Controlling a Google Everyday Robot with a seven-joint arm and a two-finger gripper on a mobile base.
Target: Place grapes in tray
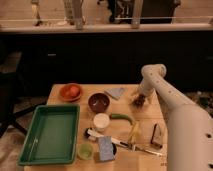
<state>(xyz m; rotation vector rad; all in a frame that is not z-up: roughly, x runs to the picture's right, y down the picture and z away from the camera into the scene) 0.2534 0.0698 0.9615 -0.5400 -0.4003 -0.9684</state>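
A dark bunch of grapes [138,101] lies at the far right of the wooden table [125,155]. My gripper [140,97] hangs from the white arm right over the grapes, at or touching them. The green tray [50,134] sits at the front left of the table, with nothing in it.
An orange plate with fruit [70,92] is at the back left. A dark bowl [98,102], a blue cloth [116,92], a white cup [101,121], a green pepper [121,117], a banana [134,132], a sponge [106,148], a small green cup [84,151] and a brush lie mid-table.
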